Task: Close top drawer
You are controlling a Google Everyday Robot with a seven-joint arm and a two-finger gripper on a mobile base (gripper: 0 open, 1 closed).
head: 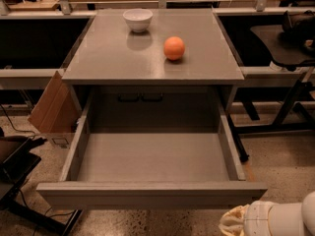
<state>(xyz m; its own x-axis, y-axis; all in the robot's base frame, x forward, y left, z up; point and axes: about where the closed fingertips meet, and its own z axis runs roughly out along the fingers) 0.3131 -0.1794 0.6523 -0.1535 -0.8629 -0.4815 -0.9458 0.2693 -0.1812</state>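
End effector: low at right, just beneath the front corner of the top drawer; whether apart or together cannot be told. Top drawer: pulled fully out. Surface: orange, white bowl behind. Cardboard leans at left on the speckled floor.

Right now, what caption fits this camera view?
Gripper at lower right, beside the open top drawer; bowl and orange atop the cabinet.

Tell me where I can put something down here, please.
The top drawer tray is bare between its side walls. On the cabinet top, the front left, ahead of the white bowl and left of the orange, is free. The bowl is toward the back, the orange nearer the front. The gripper sits low right, below the drawer front's right end.
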